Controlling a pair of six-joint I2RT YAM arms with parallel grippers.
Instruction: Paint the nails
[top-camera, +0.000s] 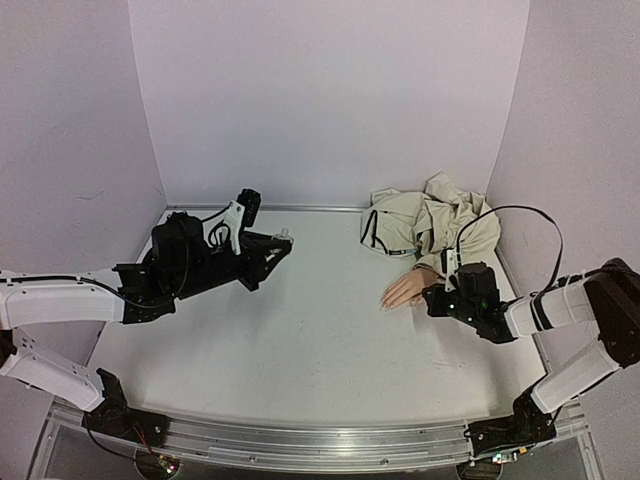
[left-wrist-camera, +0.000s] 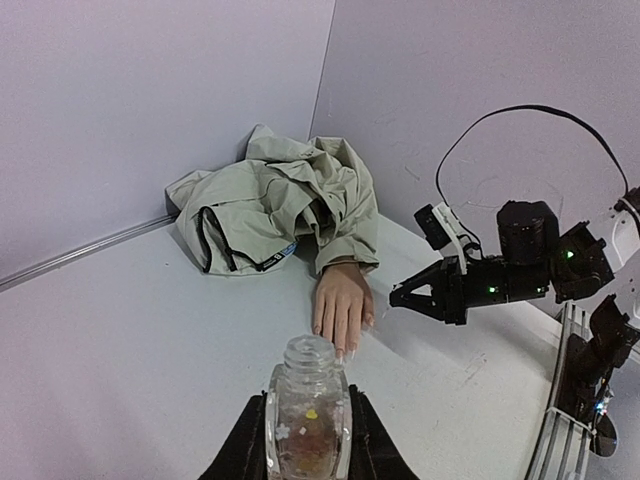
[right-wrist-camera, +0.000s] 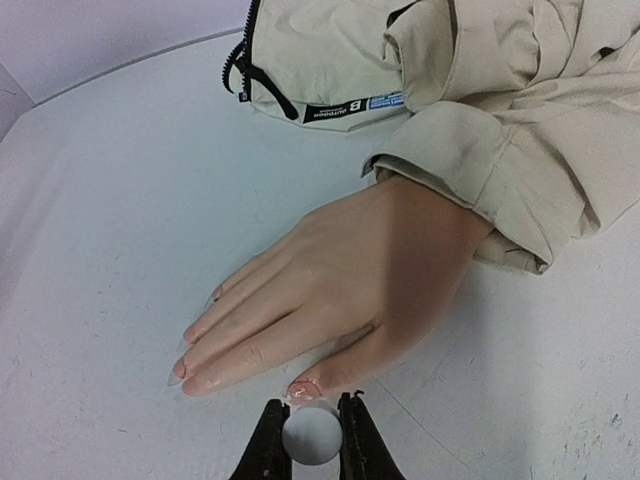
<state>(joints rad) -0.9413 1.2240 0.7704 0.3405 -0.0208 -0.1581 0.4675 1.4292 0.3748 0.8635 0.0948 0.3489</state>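
Note:
The pale mannequin hand (top-camera: 408, 289) lies flat on the white table, fingers pointing left, in a beige jacket sleeve (top-camera: 430, 225). My right gripper (top-camera: 432, 300) is shut on a round white brush cap (right-wrist-camera: 312, 436), right at the thumb tip. The thumb nail (right-wrist-camera: 303, 391) looks wet and glossy. The other nails (right-wrist-camera: 181, 370) are long and clear; any brush tip is hidden under the cap. My left gripper (top-camera: 272, 245) is shut on a small clear bottle (left-wrist-camera: 308, 415), uncapped, held above the table left of the hand (left-wrist-camera: 340, 305).
The crumpled beige jacket (left-wrist-camera: 270, 205) fills the back right corner against the walls. White walls (top-camera: 330, 100) close in the table at the back and both sides. A metal rail (top-camera: 320, 445) runs along the near edge.

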